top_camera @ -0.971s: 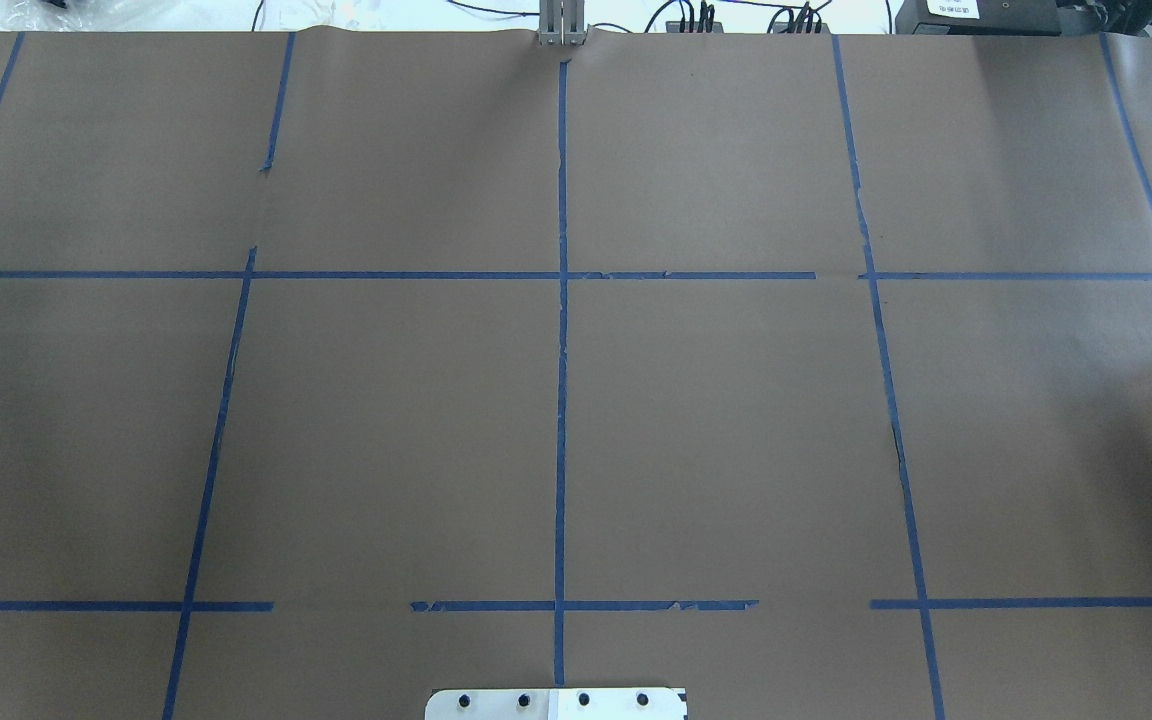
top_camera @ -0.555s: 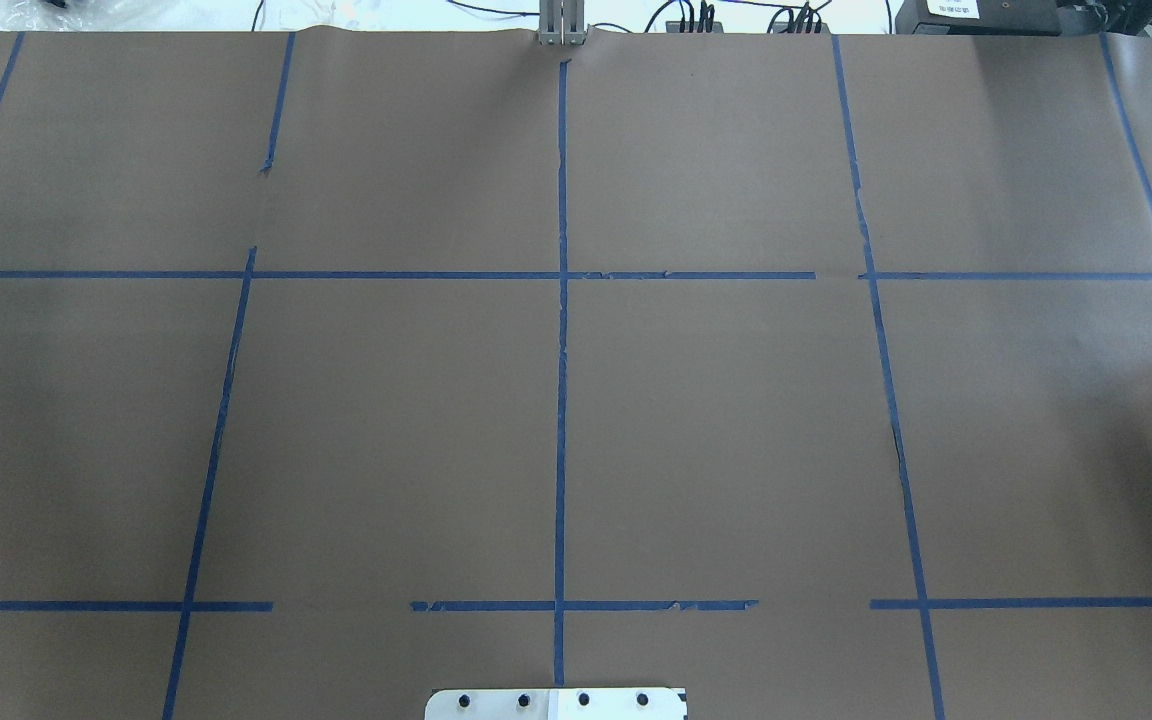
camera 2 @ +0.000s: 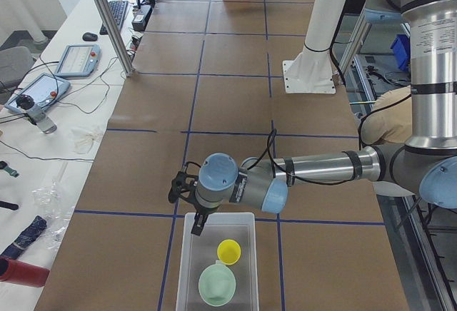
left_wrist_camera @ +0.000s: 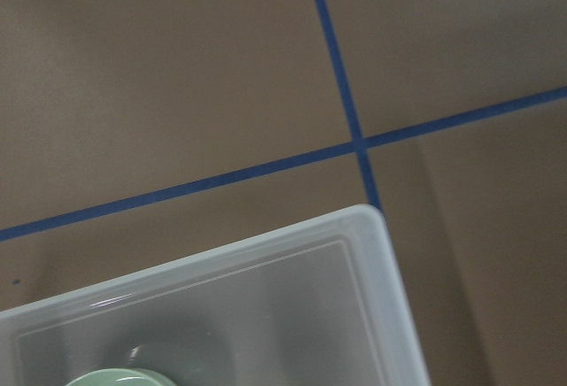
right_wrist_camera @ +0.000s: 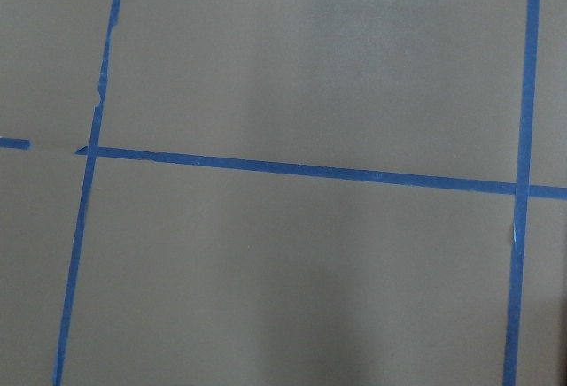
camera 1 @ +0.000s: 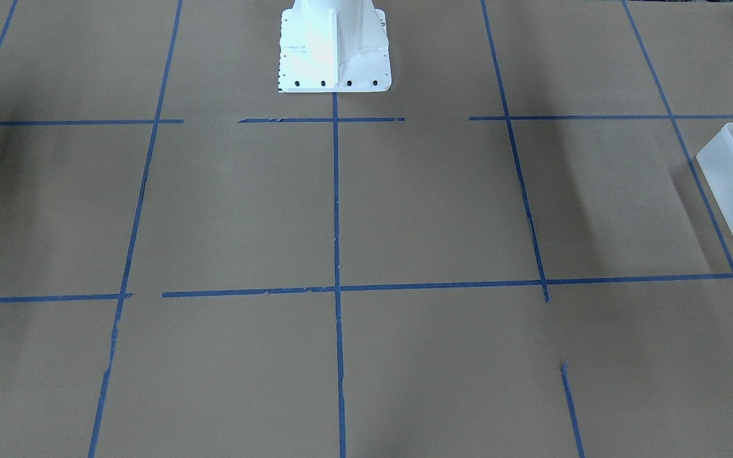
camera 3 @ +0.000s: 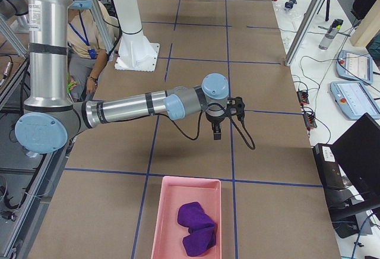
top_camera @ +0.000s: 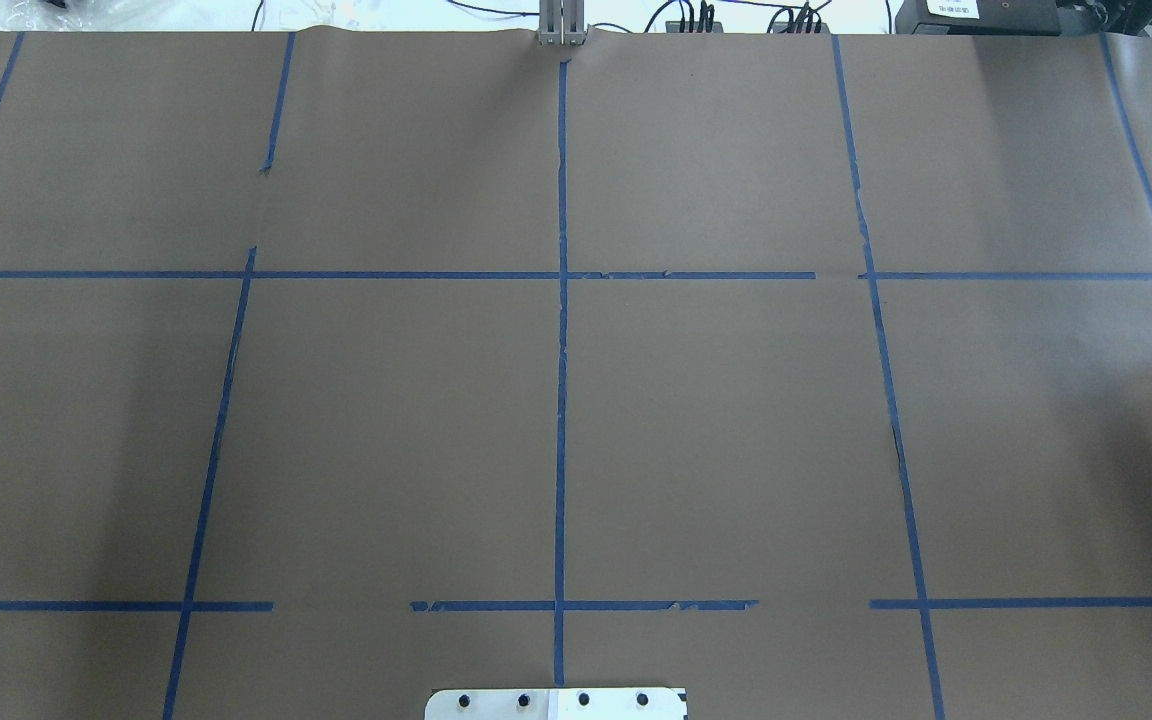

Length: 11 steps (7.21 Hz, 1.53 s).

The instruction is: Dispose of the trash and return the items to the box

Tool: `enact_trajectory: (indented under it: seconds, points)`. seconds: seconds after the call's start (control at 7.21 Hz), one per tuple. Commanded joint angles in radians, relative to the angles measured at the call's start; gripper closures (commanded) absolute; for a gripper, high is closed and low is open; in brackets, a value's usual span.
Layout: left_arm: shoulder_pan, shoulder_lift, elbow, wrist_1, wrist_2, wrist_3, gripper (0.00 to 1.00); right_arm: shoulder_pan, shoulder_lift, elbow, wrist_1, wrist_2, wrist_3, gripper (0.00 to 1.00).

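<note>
A clear plastic box (camera 2: 214, 264) holds a yellow cup (camera 2: 229, 251) and a pale green bowl (camera 2: 216, 284). My left gripper (camera 2: 194, 227) hangs over the box's far end; I cannot tell if it is open or shut. The box's corner (left_wrist_camera: 381, 253) and the bowl's rim (left_wrist_camera: 115, 377) show in the left wrist view. A pink tray (camera 3: 187, 220) holds a purple cloth (camera 3: 196, 226). My right gripper (camera 3: 217, 134) hangs over bare paper beyond the tray; I cannot tell its state. No fingers show in either wrist view.
Brown paper with blue tape lines (top_camera: 561, 400) covers the table. The robot's white base (camera 1: 333, 51) stands at the table's edge. The clear box (camera 1: 732, 184) sits at the front-facing view's right edge. Tablets and cables (camera 2: 75, 58) lie beyond the table's far side.
</note>
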Motion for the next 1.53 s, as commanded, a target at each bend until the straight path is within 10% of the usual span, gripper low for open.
enact_trajectory:
  seconds: [0.0,0.42,1.39]
  points:
    - [0.12,0.001,-0.156,0.023,-0.03,-0.22,0.0,0.007,-0.002,0.013,0.001,-0.041,-0.003,0.0]
    - [0.297,-0.002,-0.287,0.023,0.083,-0.393,0.0,0.036,-0.005,0.001,-0.038,-0.038,-0.034,0.0]
    - [0.247,0.11,-0.253,0.022,0.088,-0.115,0.0,0.08,-0.051,0.0,-0.197,-0.044,-0.265,0.0]
